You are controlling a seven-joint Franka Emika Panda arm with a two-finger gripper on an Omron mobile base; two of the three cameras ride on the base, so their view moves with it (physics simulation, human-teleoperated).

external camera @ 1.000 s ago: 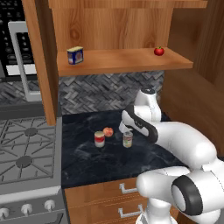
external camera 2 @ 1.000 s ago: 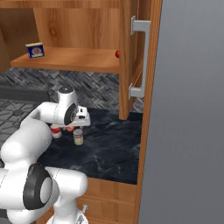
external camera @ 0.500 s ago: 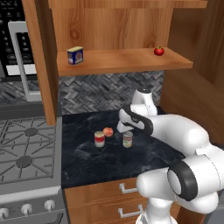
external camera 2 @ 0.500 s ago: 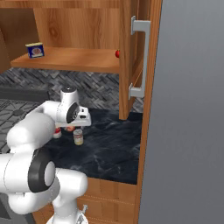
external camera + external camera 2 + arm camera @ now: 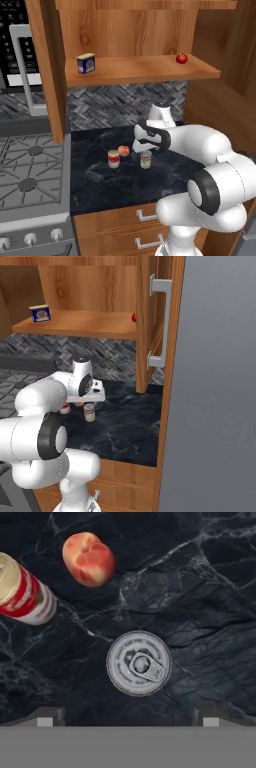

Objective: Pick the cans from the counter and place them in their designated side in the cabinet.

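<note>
Tool: the tool [image 5: 144,148] hangs just above the greenish-labelled can [image 5: 146,160], pointing straight down at its lid, with its fingers [image 5: 47,718] spread wide and nothing between them.
Target can: it stands upright on the dark worktop [image 5: 165,175], about midway between the back wall and the front edge; from the hand camera its silver pull-tab lid [image 5: 139,663] sits between the two fingertips, a little nearer the right one.
Second can: the red-and-white can [image 5: 114,159] stands upright just beside the target, toward the stove-side edge of the worktop.
Fruit: a small peach-coloured fruit [image 5: 123,150] lies between the two cans and slightly behind them, apart from both.
Cabinet: the open shelf [image 5: 145,70] above carries a blue-and-yellow tin [image 5: 86,63] near its stove-side end and a red fruit [image 5: 181,58] near the other end.
Risk, descent: if the tool drops off-centre, one fingertip could land on the lid rim and tip the can.
Risk, neighbours: wide fingers might nudge the fruit and set it rolling.
Risk, lift: a shallow pinch near the lid may let the smooth can slip on the rise to the shelf.
</note>
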